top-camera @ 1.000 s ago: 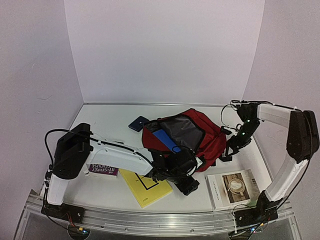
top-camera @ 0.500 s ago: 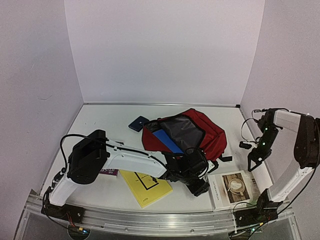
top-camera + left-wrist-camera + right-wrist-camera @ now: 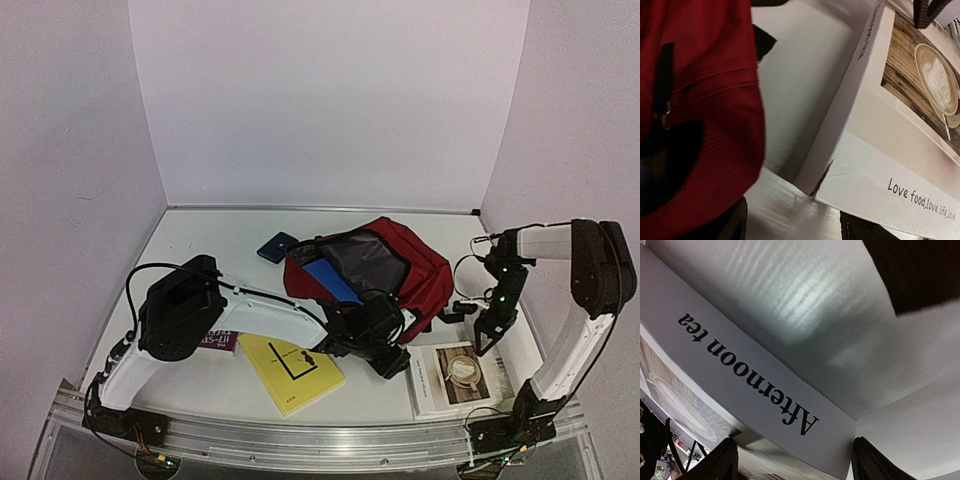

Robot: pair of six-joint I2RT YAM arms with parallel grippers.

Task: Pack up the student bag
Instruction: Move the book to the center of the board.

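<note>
Student bag (image 3: 430,272) gapes, left gripper (image 3: 392,362) stretched low beside it.

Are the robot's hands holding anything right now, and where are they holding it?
Nothing. The left hand and right hand are both open near the white book.

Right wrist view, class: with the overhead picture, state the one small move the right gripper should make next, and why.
Probably lower the right gripper slightly and close it on the lettered edge of the Afternoon tea book. It stands open astride that edge, and the book lies flat on the table, outside the open student bag.
</note>
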